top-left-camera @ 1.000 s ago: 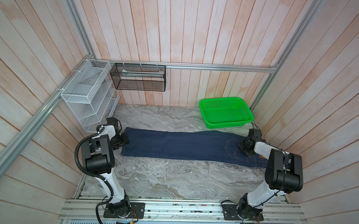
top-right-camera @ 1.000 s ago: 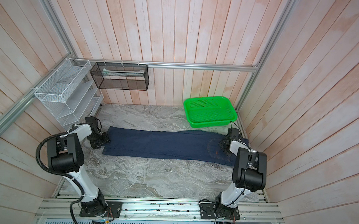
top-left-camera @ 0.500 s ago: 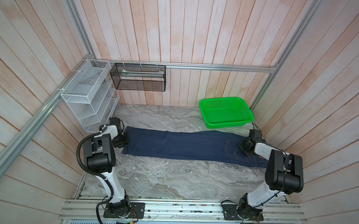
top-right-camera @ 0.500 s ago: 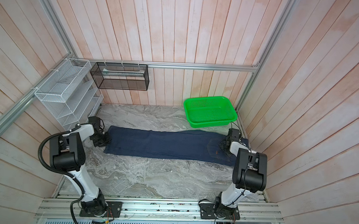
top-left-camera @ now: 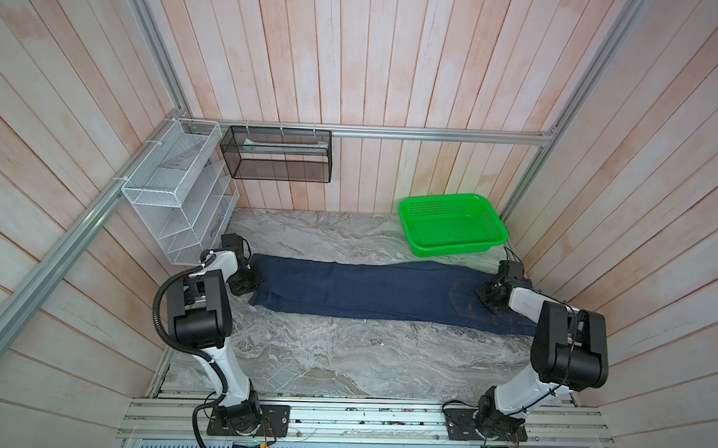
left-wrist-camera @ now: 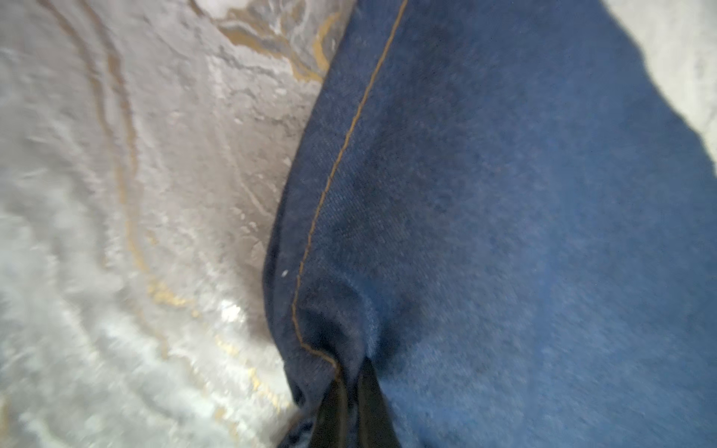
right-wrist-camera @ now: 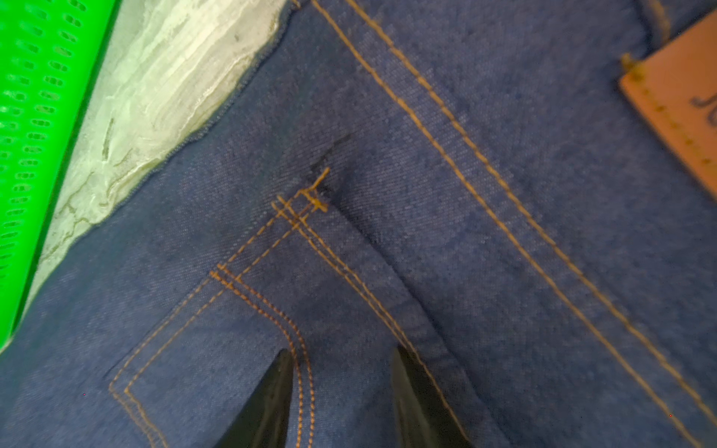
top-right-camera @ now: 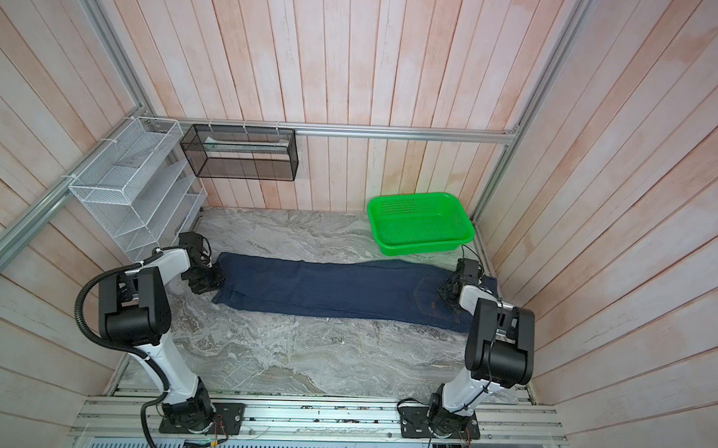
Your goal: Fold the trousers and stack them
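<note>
The trousers (top-left-camera: 367,290) (top-right-camera: 329,288) are dark navy jeans with tan stitching, lying flat in a long strip across the marble table in both top views. Their leg ends point left and the waist lies at the right. My left gripper (top-left-camera: 251,282) (top-right-camera: 212,283) (left-wrist-camera: 351,368) is shut on the leg hem, with bunched denim pinched between its fingers. My right gripper (top-left-camera: 486,295) (top-right-camera: 446,291) (right-wrist-camera: 343,353) is open, its fingertips spread on flat denim at the back pocket's stitched corner. The brown waistband patch (right-wrist-camera: 675,108) shows in the right wrist view.
A green perforated basket (top-left-camera: 453,225) (top-right-camera: 419,223) stands at the back right, just behind the waist end. A white wire rack (top-left-camera: 175,192) hangs on the left wall near my left arm. A black mesh basket (top-left-camera: 277,159) hangs on the back wall. Bare marble table (top-left-camera: 343,357) lies in front.
My left gripper has moved in onto the leg hem and closed on it. The right gripper and the trousers' waist end have stayed in place, while the leg end has shifted a little to the right.
</note>
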Motion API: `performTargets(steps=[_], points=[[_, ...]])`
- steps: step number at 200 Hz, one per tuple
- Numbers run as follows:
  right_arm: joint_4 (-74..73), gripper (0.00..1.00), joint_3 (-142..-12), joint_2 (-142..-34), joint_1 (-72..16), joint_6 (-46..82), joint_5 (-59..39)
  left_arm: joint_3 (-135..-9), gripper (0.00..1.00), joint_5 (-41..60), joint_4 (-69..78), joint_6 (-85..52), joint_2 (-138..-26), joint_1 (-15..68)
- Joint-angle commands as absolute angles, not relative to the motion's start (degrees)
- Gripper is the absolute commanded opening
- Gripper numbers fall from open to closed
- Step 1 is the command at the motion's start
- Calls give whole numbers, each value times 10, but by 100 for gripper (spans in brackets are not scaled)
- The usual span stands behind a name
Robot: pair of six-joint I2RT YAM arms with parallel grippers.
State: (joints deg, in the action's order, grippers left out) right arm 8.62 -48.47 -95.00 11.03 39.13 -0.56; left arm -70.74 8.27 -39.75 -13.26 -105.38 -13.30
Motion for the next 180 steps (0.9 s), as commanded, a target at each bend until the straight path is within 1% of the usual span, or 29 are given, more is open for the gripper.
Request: performTargets(steps=[1,26,47,95,150,180], points=[[137,44,-463,-948,110,388,-24,-712,0,65,-397,-126,-983,-122],[141,44,-458,-941,106,388,-23,-725,0,49,-409,-110,-940,-111],[137,44,-444,-935,98,391,-23,-727,0,47,-428,-99,-926,-102],[129,44,-426,-933,87,399,-27,-691,0,34,-422,-72,-883,-54],[120,43,-414,-939,55,418,-40,-678,0,30,-391,-62,-799,-48],[114,43,-409,-939,25,438,-44,-686,0,1,-394,-63,-778,-49]])
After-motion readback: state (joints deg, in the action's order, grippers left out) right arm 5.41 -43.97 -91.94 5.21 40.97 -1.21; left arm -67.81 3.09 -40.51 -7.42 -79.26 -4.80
